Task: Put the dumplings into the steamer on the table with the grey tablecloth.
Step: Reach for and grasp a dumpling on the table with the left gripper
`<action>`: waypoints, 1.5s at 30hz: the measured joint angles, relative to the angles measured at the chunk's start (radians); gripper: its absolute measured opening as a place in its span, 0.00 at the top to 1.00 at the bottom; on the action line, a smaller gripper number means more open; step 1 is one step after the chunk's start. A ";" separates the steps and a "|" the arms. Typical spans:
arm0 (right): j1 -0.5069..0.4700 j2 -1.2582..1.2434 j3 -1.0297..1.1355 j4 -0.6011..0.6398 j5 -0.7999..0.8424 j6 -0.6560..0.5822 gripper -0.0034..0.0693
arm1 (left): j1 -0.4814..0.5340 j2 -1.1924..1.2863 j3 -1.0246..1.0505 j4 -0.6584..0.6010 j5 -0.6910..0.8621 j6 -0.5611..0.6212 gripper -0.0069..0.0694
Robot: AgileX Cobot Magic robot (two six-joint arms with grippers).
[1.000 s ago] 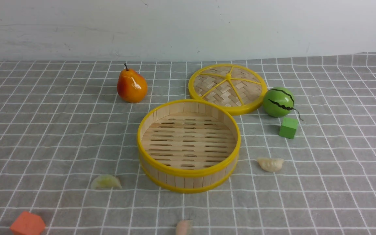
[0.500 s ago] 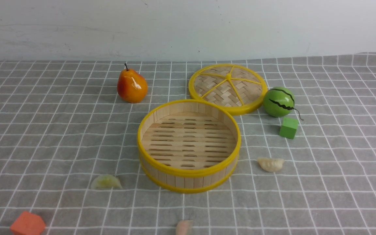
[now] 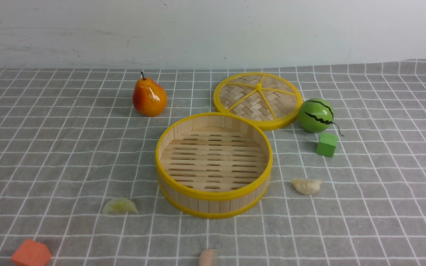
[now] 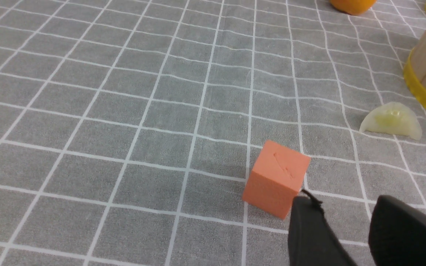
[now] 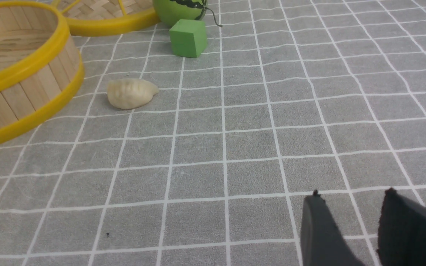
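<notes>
Cream dumpling [image 5: 131, 94]: pale pleated crescent

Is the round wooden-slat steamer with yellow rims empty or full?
Empty. The steamer has a bare slotted floor; the pale green dumpling, the cream dumpling and the pinkish dumpling lie outside on the grey tablecloth.

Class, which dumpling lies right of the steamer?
The cream dumpling; the pale green dumpling lies left of the steamer, the pinkish dumpling in front.

Dumplings [image 3: 120, 206] [image 3: 306, 186] [image 3: 208, 257] lie left, right and in front of the steamer [image 3: 213, 207], the lid [image 3: 258, 99] behind it.
</notes>
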 joint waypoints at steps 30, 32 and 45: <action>0.000 0.000 -0.001 0.823 -0.027 0.083 0.62 | 0.000 0.000 -0.053 -1.021 -0.177 -0.166 0.60; 0.000 0.000 -0.044 0.823 -0.016 0.006 0.65 | 0.000 0.000 -0.129 -0.969 -0.113 -0.043 0.60; 0.005 0.701 -0.635 0.615 0.390 -0.555 0.98 | 0.000 0.665 -0.744 -0.462 0.500 0.225 0.93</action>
